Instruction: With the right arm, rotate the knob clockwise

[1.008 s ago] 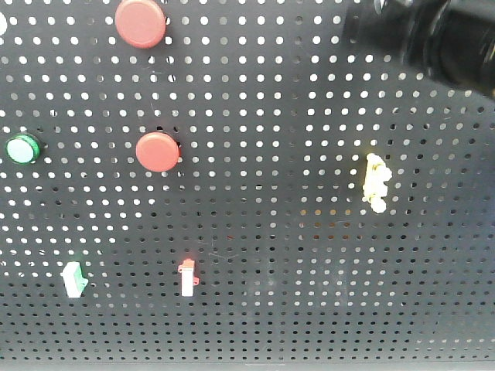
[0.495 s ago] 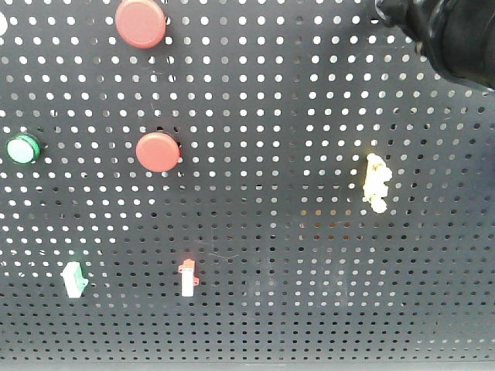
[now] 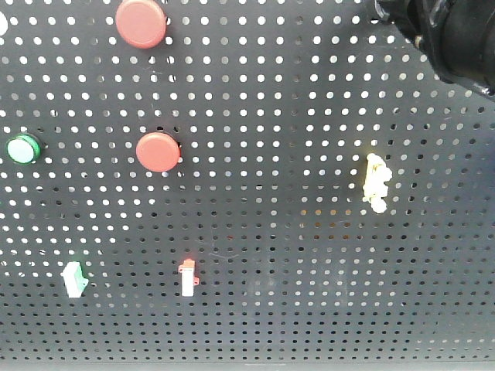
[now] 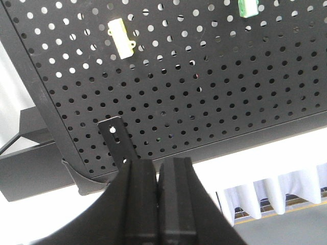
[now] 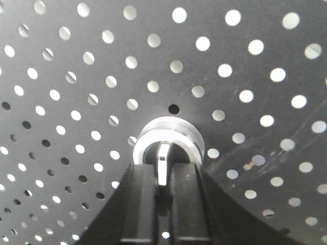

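Observation:
In the right wrist view the knob (image 5: 168,139) sits on the black pegboard (image 5: 245,71). It has a silver ring and a narrow white handle (image 5: 163,164) that stands upright. My right gripper (image 5: 163,172) is shut on that handle, one black finger on each side. In the front view only the bulky black right arm (image 3: 456,39) shows, at the top right corner; the knob is hidden behind it. My left gripper (image 4: 157,169) is shut and empty, below the pegboard's lower edge (image 4: 214,143).
The pegboard (image 3: 271,232) carries two red round buttons (image 3: 141,22) (image 3: 158,151), a green button (image 3: 22,149), a yellow switch (image 3: 376,182), a red-topped white switch (image 3: 188,278) and a green-topped white switch (image 3: 73,279). A metal bracket (image 4: 118,140) hangs near the left gripper.
In the front view the right arm has shifted up and to the right, so less of it shows in the corner. Everything on the board is unchanged.

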Robot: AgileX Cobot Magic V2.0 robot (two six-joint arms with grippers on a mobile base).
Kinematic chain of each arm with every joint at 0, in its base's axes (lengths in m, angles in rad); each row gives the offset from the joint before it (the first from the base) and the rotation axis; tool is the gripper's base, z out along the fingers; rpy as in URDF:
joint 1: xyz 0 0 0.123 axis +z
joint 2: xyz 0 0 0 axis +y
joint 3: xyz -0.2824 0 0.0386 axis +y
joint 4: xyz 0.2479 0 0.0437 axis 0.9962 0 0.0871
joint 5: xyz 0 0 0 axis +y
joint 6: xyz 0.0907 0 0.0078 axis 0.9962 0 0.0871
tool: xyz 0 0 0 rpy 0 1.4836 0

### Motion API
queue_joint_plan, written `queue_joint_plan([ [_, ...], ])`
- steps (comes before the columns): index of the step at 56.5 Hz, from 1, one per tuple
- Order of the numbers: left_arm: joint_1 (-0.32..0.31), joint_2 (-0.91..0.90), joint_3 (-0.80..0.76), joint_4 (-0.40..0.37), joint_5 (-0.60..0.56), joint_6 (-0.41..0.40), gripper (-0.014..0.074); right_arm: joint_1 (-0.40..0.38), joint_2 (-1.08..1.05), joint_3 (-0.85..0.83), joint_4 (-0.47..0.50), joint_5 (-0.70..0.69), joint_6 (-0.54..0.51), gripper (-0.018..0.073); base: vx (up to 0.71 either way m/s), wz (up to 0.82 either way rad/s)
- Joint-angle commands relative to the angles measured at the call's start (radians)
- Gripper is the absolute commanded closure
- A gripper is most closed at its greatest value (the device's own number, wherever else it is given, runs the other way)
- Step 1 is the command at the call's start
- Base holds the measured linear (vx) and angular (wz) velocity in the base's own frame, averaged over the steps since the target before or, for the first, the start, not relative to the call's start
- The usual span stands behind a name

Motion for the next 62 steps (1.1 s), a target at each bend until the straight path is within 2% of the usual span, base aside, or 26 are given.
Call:
queue_joint_plan([
  [1,-0.009,0.011,0.016,-0.005,-0.083,-0.004,0.0603,-0.011,-0.026,-0.033,-0.074,-0.007,0.007,0.0197,0.00,0.00],
  [5,-0.009,0.011,0.016,-0.005,-0.083,-0.004,0.0603,-0.011,-0.026,-0.033,-0.074,-0.014,0.013,0.0094,0.00,0.00],
  [13,-0.009,0.011,0.016,-0.005,-0.083,-0.004,0.0603,-0.011,-0.039,-0.033,-0.060,-0.050,0.014,-0.0032,0.00,0.00],
  [19,-0.009,0.011,0.016,-0.005,-0.083,-0.004,0.0603,-0.011,-0.059,-0.033,-0.020,-0.074,-0.014,-0.0045,0.00,0.00],
  [27,-0.009,0.011,0.016,-0.005,-0.083,-0.004,0.0603,-0.011,-0.112,-0.033,0.117,-0.089,-0.142,-0.0019,0.00,0.00],
  [38,-0.009,0.011,0.016,-0.005,-0.083,-0.004,0.0603,-0.011,-0.193,-0.033,0.347,-0.071,-0.464,0.0041,0.00,0.00],
  [43,-0.009,0.011,0.016,-0.005,-0.083,-0.004,0.0603,-0.011,-0.231,-0.033,0.446,-0.043,-0.687,0.0110,0.00,0.00],
  [48,-0.009,0.011,0.016,-0.005,-0.083,-0.004,0.0603,-0.011,-0.263,-0.032,0.523,-0.004,-0.946,0.0230,0.00,0.00],
  [50,-0.009,0.011,0.016,-0.005,-0.083,-0.004,0.0603,-0.011,-0.278,-0.032,0.565,0.020,-1.078,0.0309,0.00,0.00],
  [52,-0.009,0.011,0.016,-0.005,-0.083,-0.004,0.0603,-0.011,-0.288,-0.032,0.592,0.039,-1.161,0.0367,0.00,0.00],
  [53,-0.009,0.011,0.016,-0.005,-0.083,-0.004,0.0603,-0.011,-0.297,-0.032,0.618,0.059,-1.236,0.0426,0.00,0.00],
  [57,-0.009,0.011,0.016,-0.005,-0.083,-0.004,0.0603,-0.011,-0.317,-0.032,0.665,0.111,-1.394,0.0565,0.00,0.00],
  [62,-0.009,0.011,0.016,-0.005,-0.083,-0.004,0.0603,-0.011,-0.336,-0.032,0.691,0.172,-1.505,0.0573,0.00,0.00],
])
